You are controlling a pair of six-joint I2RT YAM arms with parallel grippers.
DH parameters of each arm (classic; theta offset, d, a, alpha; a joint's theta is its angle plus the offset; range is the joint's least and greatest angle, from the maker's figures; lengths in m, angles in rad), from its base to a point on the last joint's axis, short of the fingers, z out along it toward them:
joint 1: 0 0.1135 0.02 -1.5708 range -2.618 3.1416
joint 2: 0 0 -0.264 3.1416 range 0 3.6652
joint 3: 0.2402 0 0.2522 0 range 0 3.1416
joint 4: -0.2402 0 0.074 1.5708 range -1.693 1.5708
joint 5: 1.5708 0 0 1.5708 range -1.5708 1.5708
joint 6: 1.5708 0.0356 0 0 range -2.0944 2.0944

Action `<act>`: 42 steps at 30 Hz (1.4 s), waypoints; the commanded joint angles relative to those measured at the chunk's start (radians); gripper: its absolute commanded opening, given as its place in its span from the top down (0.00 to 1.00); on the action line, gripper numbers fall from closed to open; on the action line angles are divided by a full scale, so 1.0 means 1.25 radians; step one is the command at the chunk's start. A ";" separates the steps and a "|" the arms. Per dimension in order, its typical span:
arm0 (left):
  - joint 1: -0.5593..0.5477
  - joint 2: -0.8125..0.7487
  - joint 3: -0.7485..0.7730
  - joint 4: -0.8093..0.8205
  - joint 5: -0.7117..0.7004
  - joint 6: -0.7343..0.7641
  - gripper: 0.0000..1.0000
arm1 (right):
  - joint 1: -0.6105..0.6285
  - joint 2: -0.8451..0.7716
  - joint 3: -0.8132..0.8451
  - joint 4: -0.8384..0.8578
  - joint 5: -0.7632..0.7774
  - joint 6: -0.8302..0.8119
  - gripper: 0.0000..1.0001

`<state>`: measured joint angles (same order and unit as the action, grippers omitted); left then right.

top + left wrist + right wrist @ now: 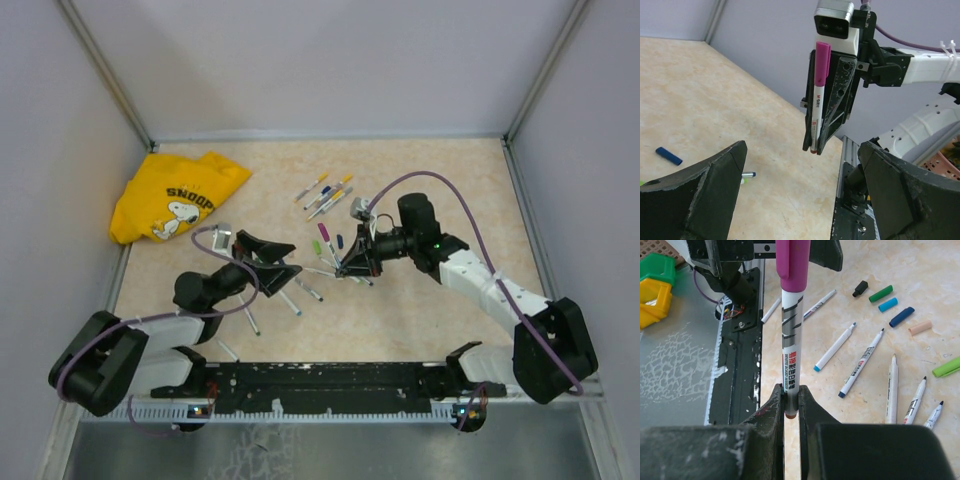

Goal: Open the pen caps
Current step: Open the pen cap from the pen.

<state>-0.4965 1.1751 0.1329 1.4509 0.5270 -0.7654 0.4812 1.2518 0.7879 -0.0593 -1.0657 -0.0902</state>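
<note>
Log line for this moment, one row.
right gripper: shut on pen | purple cap: on pen | left gripper: open, empty

I work in a robotics lab cell, not a home. Plain pale panels (330, 60) wall me in on three sides, held by bare aluminium posts (105, 75). The table (450, 170) has a beige stone-look top, with a black mounting rail (330, 378) and a white slotted cable duct (300, 409) along its near edge. The green and yellow shapes (655, 280) beside it may be plastic parts bins.
</note>
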 commanded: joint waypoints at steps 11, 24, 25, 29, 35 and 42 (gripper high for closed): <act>0.008 0.153 0.164 0.133 0.135 -0.043 0.07 | -0.006 0.006 0.051 0.006 -0.053 -0.019 1.00; 0.002 0.244 0.261 0.233 0.196 -0.152 0.21 | -0.006 0.020 0.053 0.005 -0.063 -0.016 1.00; 0.000 0.243 0.266 0.228 0.199 -0.153 0.22 | -0.006 0.021 0.054 0.003 -0.063 -0.016 1.00; -0.020 0.234 0.291 0.178 0.203 -0.132 0.28 | -0.006 0.027 0.055 0.001 -0.065 -0.017 1.00; -0.049 0.225 0.337 0.076 0.204 -0.079 0.47 | -0.005 0.037 0.060 -0.008 -0.072 -0.021 1.00; -0.051 0.227 0.361 0.031 0.211 -0.069 0.86 | -0.005 0.043 0.063 -0.017 -0.079 -0.026 1.00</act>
<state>-0.5541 1.4731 0.5434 1.4902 0.7681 -0.8745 0.4812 1.2987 0.8089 -0.0765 -1.1515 -0.1093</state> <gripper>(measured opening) 0.269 0.063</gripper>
